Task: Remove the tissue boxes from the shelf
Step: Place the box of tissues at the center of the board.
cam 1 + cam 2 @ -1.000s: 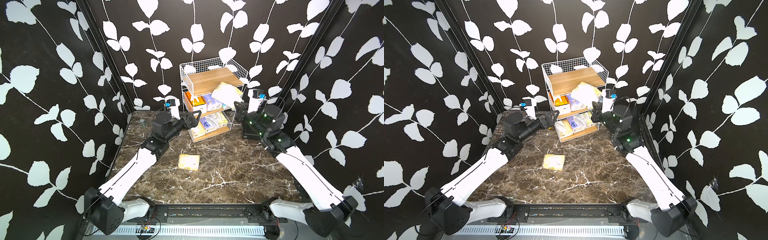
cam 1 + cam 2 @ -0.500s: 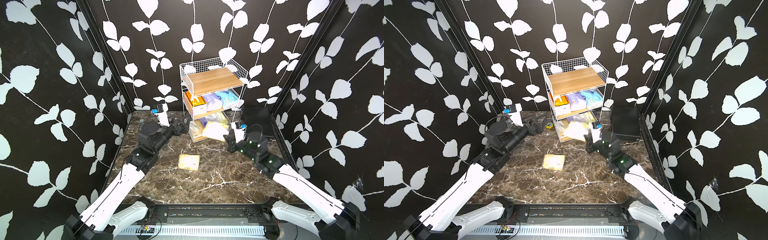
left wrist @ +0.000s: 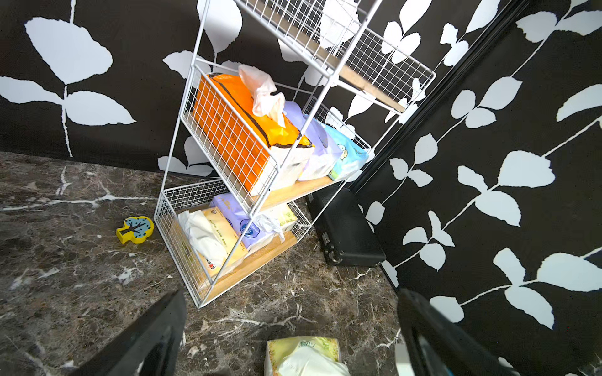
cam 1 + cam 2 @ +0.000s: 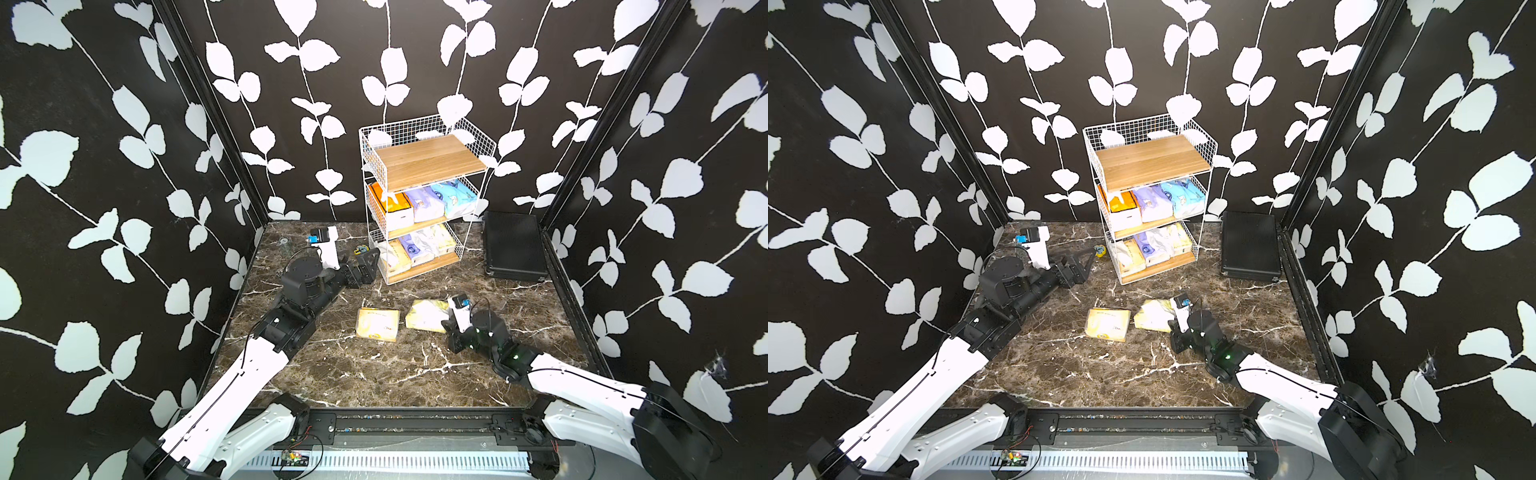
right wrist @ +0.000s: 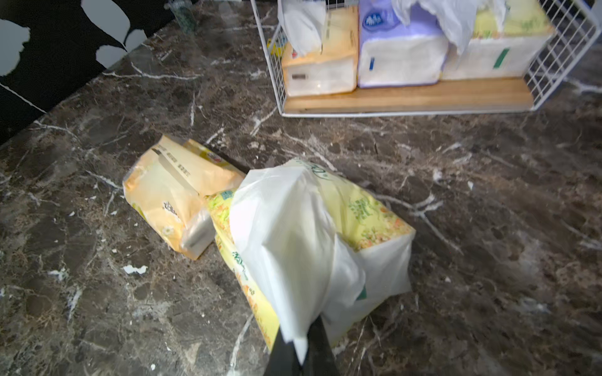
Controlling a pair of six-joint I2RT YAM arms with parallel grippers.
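Well, the shelf (image 4: 428, 160) stands at twelve o'clock on the desk (image 4: 353, 374), its top board bare. Its middle board carries an orange box (image 4: 390, 201), a lilac pack (image 4: 424, 201) and a blue pack (image 4: 455, 197); three more packs (image 4: 415, 249) sit on the bottom board. Two are off it, near the desk's middle: a pale yellow pack (image 4: 377, 324) lying flat, and just at its three o'clock a green-yellow pack (image 5: 368, 211). The right claw (image 5: 301, 351) is pinched tight on a white sheet (image 5: 286, 247) sticking out of that pack. The left claw (image 3: 290, 325), at eleven o'clock by the shelf's foot, gapes wide and holds nothing. A black case (image 4: 513, 245) lies at two o'clock.
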